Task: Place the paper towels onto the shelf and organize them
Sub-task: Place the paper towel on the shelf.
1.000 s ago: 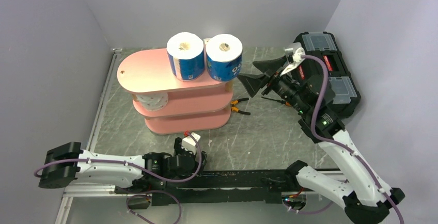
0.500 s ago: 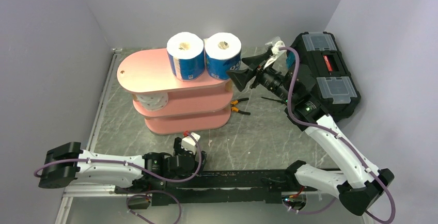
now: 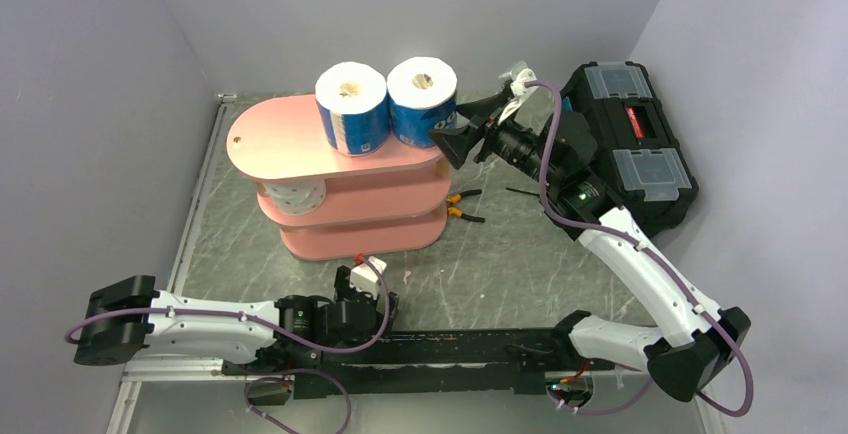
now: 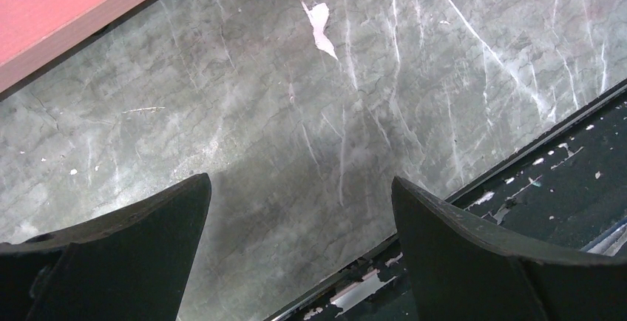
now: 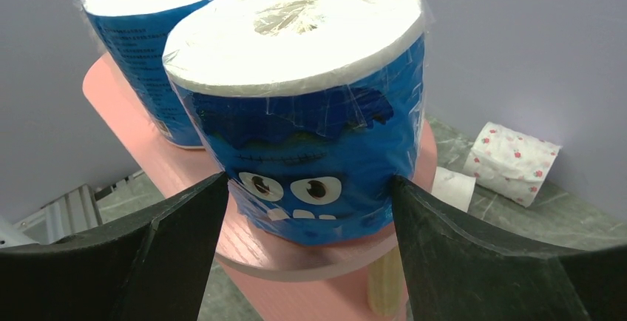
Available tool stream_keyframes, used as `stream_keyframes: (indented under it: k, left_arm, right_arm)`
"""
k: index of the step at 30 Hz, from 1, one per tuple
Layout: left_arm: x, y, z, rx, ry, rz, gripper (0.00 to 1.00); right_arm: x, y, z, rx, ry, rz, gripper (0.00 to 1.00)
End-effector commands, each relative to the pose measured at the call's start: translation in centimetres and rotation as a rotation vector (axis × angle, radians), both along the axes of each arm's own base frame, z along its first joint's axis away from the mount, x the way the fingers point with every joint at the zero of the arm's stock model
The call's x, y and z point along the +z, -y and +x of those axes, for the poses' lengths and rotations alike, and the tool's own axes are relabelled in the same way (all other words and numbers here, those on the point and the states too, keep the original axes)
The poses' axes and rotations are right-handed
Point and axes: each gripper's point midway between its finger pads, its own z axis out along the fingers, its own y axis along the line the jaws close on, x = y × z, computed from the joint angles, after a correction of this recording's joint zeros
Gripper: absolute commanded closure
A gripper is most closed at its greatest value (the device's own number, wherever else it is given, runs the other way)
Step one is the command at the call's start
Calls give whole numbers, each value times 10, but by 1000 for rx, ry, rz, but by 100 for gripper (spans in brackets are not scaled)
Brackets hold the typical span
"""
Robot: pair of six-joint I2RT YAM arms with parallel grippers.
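Two paper towels in blue wrappers stand side by side on the top board of the pink shelf (image 3: 280,139): the left roll (image 3: 350,109) and the right roll (image 3: 421,102). My right gripper (image 3: 452,134) is open, its jaws spread in front of the right roll (image 5: 310,129) with both fingertips against it. The left blue roll (image 5: 148,55) stands just behind it. A speckled roll (image 3: 292,194) sits on the middle tier. A speckled roll (image 5: 514,162) and a white roll (image 5: 452,188) lie on the table behind the shelf. My left gripper (image 3: 362,279) is open and empty above the table (image 4: 299,180).
A black toolbox (image 3: 630,139) stands at the right, behind my right arm. Orange-handled pliers (image 3: 462,206) lie on the table beside the shelf's right end. Grey walls close in the table on the left, back and right. A black rail (image 4: 562,151) runs along the near edge.
My right gripper moved a little left with the right blue roll. Both blue rolls have shifted a little to the left on the top board. The left arm has not moved.
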Motion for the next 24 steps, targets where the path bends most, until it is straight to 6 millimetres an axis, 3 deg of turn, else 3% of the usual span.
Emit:
stream_keyframes:
  k: [1, 16, 20, 24]
  left_arm:
    - [8, 4, 2, 18, 13, -36, 1]
    - [10, 5, 4, 19, 22, -25, 1]
    - [13, 2, 6, 36, 30, -14, 1]
    - [20, -6, 10, 75, 42, -23, 1]
  right_arm:
    - [36, -5, -8, 57, 106, 49, 18]
    - [38, -9, -7, 71, 95, 56, 17]
    - [56, 10, -11, -10, 116, 80, 11]
    - [79, 50, -23, -164, 129, 154, 7]
